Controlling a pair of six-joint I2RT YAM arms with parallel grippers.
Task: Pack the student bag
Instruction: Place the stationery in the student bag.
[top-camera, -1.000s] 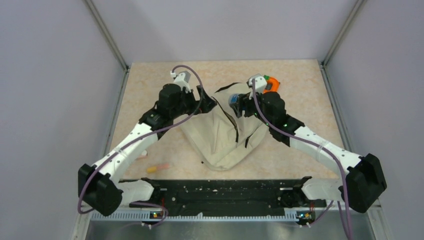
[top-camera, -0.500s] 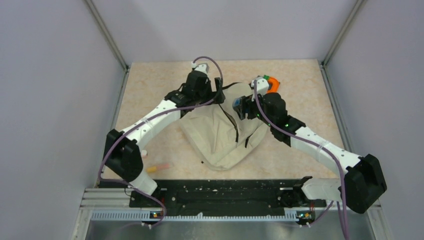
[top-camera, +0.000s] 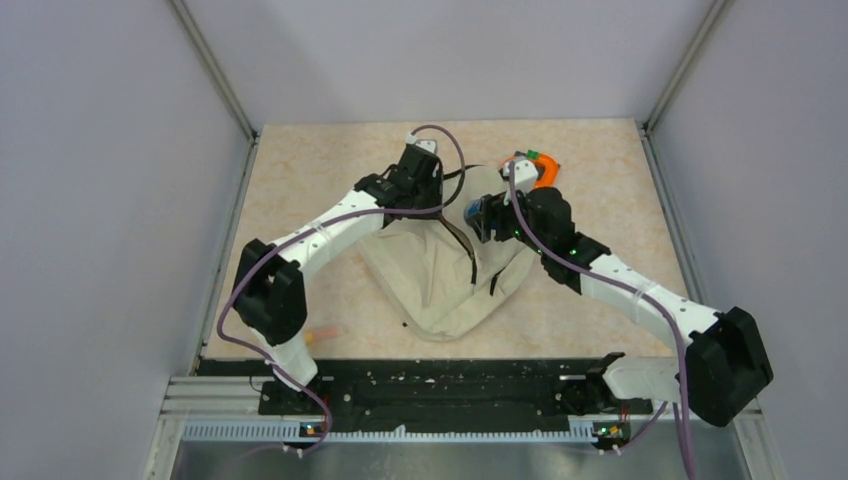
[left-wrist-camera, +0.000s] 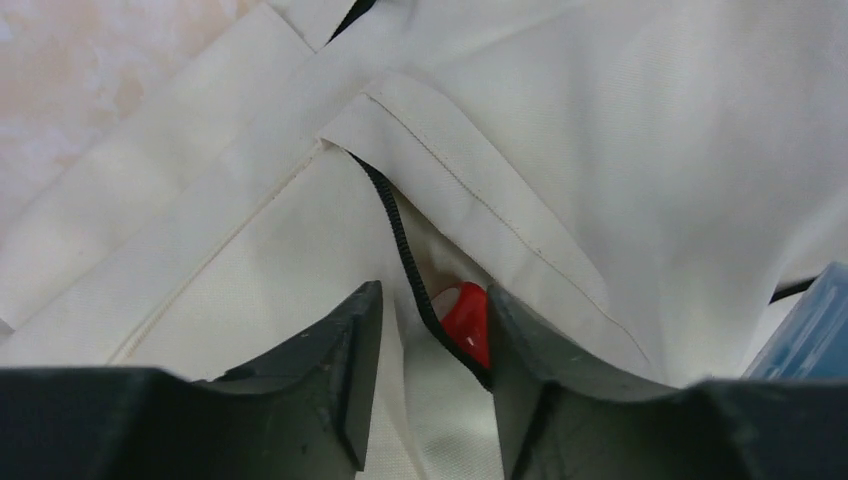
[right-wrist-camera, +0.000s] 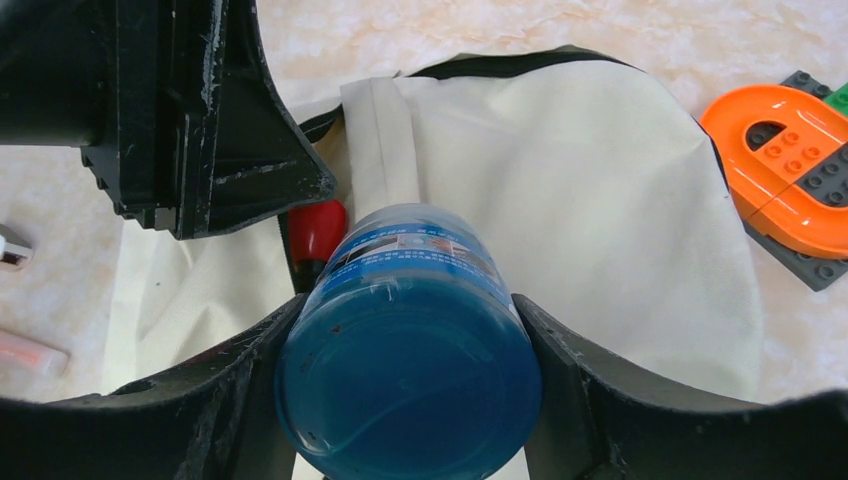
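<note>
Top external view showed the student bag (top-camera: 430, 280) lying flat near the middle of the table (top-camera: 300, 170), with both arms reaching over its far end. The left hand (left-wrist-camera: 432, 293) hung low over the cream fabric with a narrow gap between its fingers. The black zipper (left-wrist-camera: 400, 250) ran up through this gap, but I could not tell if the fingers already pinched the edge. A red object (left-wrist-camera: 466, 320) sat just inside the slit, beside the right finger. The right hand (right-wrist-camera: 405, 305) was closed around a blue bottle (right-wrist-camera: 408, 390) and held it above the bag, just beside the left hand. An orange toy piece (right-wrist-camera: 775, 150) lay on the table next to the bag. In my judgement the step in hand was to put the bottle into the bag. To do it well, the left hand should first take the zipper edge firmly and lift it, because the opening looked too narrow for the bottle. Then the right hand should bring the bottle in slowly, bottom first, along the slit, and let go only when the fabric carries it. The two hands were very close, so they could easily collide.
</note>
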